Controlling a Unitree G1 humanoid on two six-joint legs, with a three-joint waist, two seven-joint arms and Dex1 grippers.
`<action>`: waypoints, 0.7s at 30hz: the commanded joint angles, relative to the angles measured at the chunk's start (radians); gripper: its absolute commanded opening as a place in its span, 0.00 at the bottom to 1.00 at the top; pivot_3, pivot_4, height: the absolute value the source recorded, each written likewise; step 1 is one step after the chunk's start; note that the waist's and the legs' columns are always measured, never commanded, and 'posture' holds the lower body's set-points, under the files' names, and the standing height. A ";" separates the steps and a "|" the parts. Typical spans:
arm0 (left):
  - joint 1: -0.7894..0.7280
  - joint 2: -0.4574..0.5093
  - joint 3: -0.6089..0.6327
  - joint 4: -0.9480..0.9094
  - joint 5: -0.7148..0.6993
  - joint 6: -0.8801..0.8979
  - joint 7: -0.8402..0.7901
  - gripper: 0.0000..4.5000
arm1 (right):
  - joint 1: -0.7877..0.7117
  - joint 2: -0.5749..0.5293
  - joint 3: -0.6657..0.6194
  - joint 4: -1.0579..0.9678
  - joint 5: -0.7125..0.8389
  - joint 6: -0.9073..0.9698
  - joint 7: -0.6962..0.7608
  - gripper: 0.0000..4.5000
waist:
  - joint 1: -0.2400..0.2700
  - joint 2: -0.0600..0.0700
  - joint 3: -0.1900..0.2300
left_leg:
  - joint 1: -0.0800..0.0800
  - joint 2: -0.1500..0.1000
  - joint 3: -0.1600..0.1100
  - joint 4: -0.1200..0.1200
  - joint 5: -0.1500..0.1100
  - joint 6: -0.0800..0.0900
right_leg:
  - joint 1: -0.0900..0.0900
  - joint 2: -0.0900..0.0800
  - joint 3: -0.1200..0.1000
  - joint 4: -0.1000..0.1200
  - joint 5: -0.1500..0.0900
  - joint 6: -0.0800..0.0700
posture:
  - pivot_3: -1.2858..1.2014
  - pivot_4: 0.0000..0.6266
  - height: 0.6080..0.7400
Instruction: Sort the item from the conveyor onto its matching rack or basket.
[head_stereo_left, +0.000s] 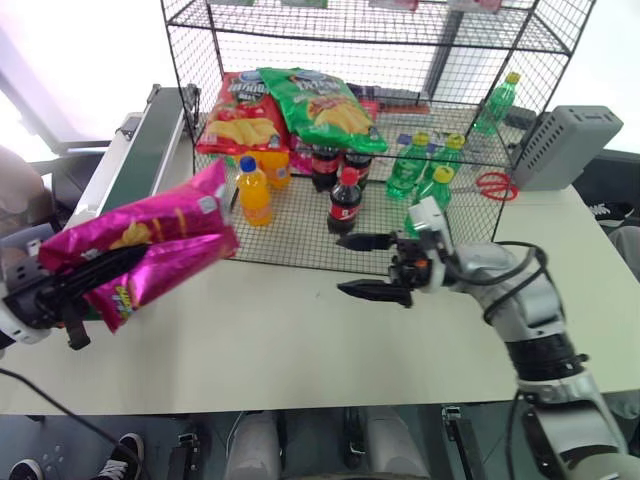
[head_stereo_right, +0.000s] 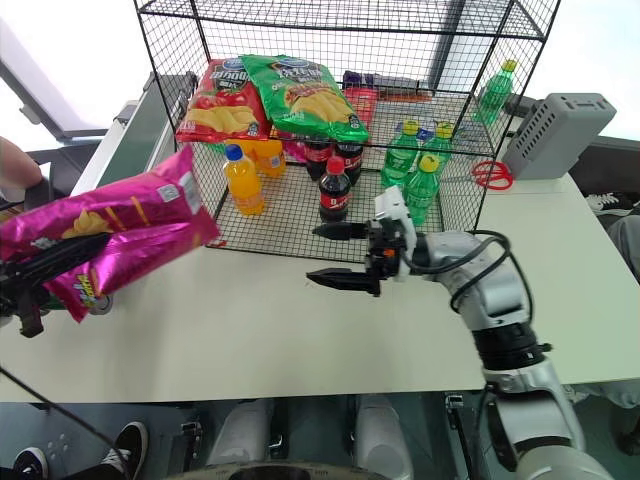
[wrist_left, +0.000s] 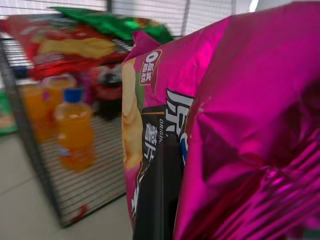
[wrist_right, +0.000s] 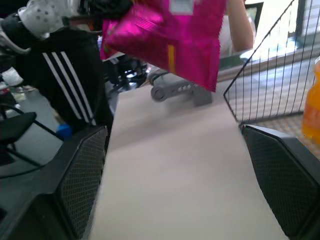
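**Holding the pink bag aloft, left of the rack**

Gripping the glossy magenta-pink chip bag (head_stereo_left: 150, 245), the left gripper (head_stereo_left: 95, 272) has its two black fingers clamped together on the foil; the bag is crumpled around them and lifted clear of the pale tabletop (head_stereo_left: 300, 340). The bag lies roughly level, its far end pointing toward the large black wire-mesh shelving rack (head_stereo_left: 370, 130) and just short of the rack's near left corner post. In the left wrist view, one black finger (wrist_left: 160, 195) presses against the bag's printed face, with the rack's contents blurred behind.

The long narrow dark-green conveyor belt in its grey metal frame (head_stereo_left: 140, 150) runs along the table's left side, behind the raised bag.

Right gripper (head_stereo_left: 375, 265): fingers spread wide apart, nothing between them, pointing toward the robot's left above the table, just in front of the rack. The right wrist view looks along the tabletop between the two fingers toward the pink bag.

Rack: a red chip bag (head_stereo_left: 238, 112) and a green chip bag (head_stereo_left: 320, 105) lying on the shelf above the bottles; orange soda bottles (head_stereo_left: 254, 192), dark cola bottles (head_stereo_left: 345, 200) and green soda bottles (head_stereo_left: 420, 165) stand on the lower tier. A grey plastic box (head_stereo_left: 565, 145) stands on the table to the right of the rack, with red-handled scissors (head_stereo_left: 493, 185) near it.
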 joint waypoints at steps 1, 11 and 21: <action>-0.089 0.009 -0.061 -0.009 -0.175 0.158 -0.011 0.00 | 0.014 -0.015 -0.012 -0.057 0.038 0.048 0.014 1.00 | -0.005 0.001 0.000 | 0.001 0.000 0.000 0.000 0.000 0.000 | 0.000 0.001 0.000 0.000 0.000 0.000 | 0.52 0.24 1.00; -0.474 -0.086 -0.334 0.117 -0.239 0.401 -0.039 0.00 | -0.002 0.010 -0.088 -0.126 0.240 0.258 -0.045 1.00 | 0.001 0.001 0.001 | 0.001 -0.001 0.000 0.000 0.000 0.000 | 0.000 0.002 0.002 0.001 0.000 0.000 | 0.52 0.24 1.00; -0.619 -0.192 -0.414 0.186 -0.131 0.482 -0.101 0.00 | -0.049 0.048 -0.083 -0.129 0.307 0.334 -0.109 1.00 | -0.001 0.001 0.001 | 0.000 -0.001 0.000 0.000 0.000 0.000 | 0.000 0.002 0.002 0.001 0.000 0.000 | 0.52 0.24 1.00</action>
